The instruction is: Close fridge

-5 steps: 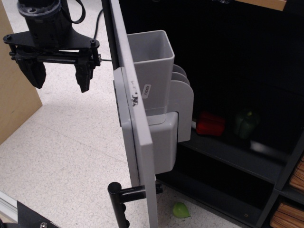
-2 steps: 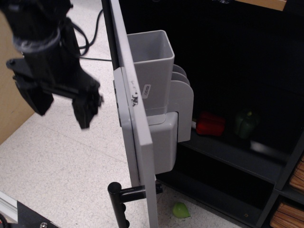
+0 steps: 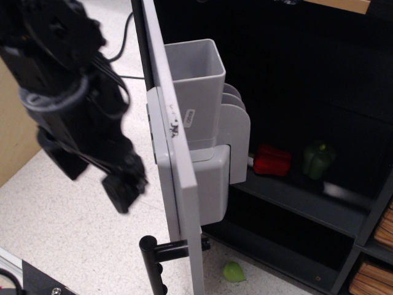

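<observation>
The fridge stands open, its black shelved interior (image 3: pixel 307 92) on the right. Its light-grey door (image 3: pixel 175 160) is seen edge-on, swung out toward the camera, with grey door bins (image 3: pixel 199 92) on the inner side and a black bar handle (image 3: pixel 153 261) at the bottom. My black gripper (image 3: pixel 98 181) hangs just left of the door's outer face, fingers (image 3: pixel 126 190) spread and empty, blurred by motion. It looks close to the door but I cannot tell if it touches.
A red pepper (image 3: pixel 272 161) and a green pepper (image 3: pixel 318 160) lie on a fridge shelf. A small green item (image 3: pixel 233 271) lies on the speckled floor below. A tan wooden panel (image 3: pixel 15 129) stands at the left. Black cables (image 3: pixel 123 37) run behind the arm.
My gripper has come down and to the right, from high at the upper left toward the door's outer face. The door has not moved.
</observation>
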